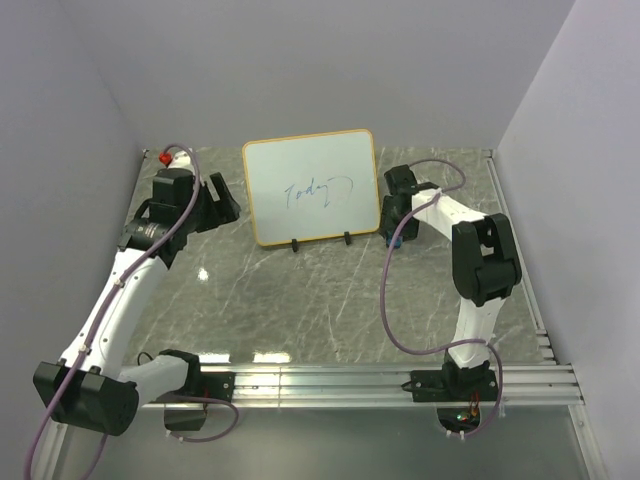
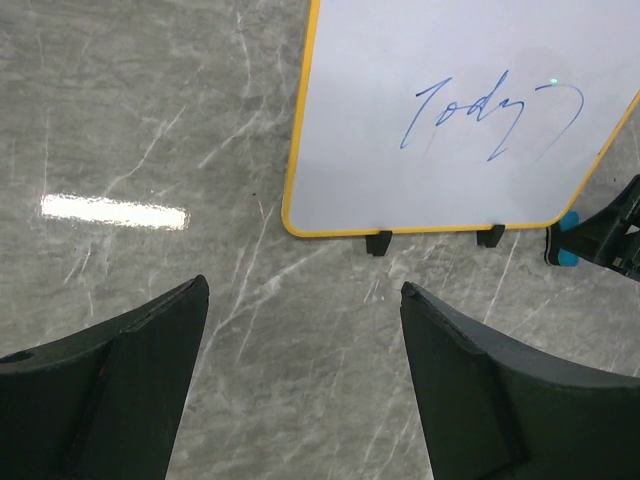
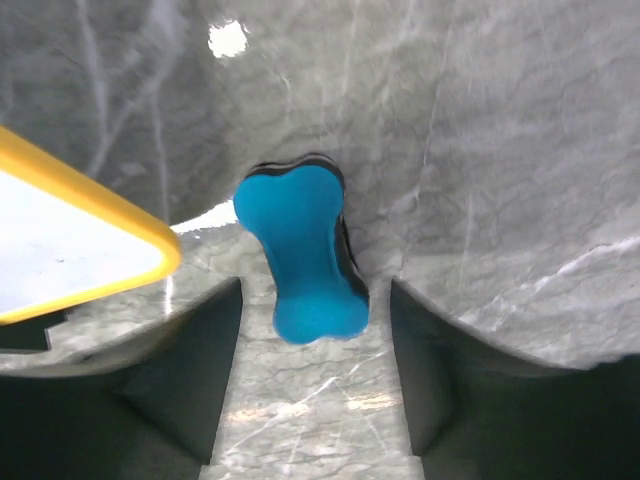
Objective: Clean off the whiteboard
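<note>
Whiteboard stands upright on its feet at back centre of table; blue handwriting not yet erased. Step in hand, by my reading: pick up the eraser. Blue eraser lies flat on the table just beside the board's lower right corner. Right gripper straddles its near end, jaws apart with a gap each side, grasping nothing. Left gripper is released and empty, off the board's left side. For a sound grip: lower fully, centre on the narrow waist, close squarely, stay clear of the board so it does not tip.
</note>
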### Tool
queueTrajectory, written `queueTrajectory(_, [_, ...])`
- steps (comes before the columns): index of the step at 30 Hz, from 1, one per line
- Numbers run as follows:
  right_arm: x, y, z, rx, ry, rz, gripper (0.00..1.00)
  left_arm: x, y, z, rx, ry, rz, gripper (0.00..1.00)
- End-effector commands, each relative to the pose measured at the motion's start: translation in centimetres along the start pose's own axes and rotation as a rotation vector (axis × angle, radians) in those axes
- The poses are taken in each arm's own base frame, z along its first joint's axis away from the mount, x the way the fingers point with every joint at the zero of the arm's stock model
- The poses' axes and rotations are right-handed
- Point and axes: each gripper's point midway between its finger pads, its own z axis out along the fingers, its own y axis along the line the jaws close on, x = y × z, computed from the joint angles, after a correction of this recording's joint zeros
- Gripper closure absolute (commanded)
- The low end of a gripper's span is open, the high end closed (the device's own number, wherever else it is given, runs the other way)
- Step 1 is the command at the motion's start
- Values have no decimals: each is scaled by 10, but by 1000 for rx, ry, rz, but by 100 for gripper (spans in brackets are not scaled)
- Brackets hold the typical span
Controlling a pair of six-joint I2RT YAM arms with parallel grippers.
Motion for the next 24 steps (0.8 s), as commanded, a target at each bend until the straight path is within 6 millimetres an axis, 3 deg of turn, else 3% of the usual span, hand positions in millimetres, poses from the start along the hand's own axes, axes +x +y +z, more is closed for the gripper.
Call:
queueTrajectory(1, [-12,6,-7,0,-19,-19,30,-23,-9,-8,42,-71,19,17])
queueTrajectory(4, [-11,7,-6,-2,-15,-21,25,-21,-7,-7,38,-64,16,18])
queueTrajectory(9, [2,1,-1,16,3,-27,26,-21,-5,-8,37,-66,15,18])
queueTrajectory(24, [-21,15,12,16,-13,-16,34,-9,-3,-4,44,-31,15,19])
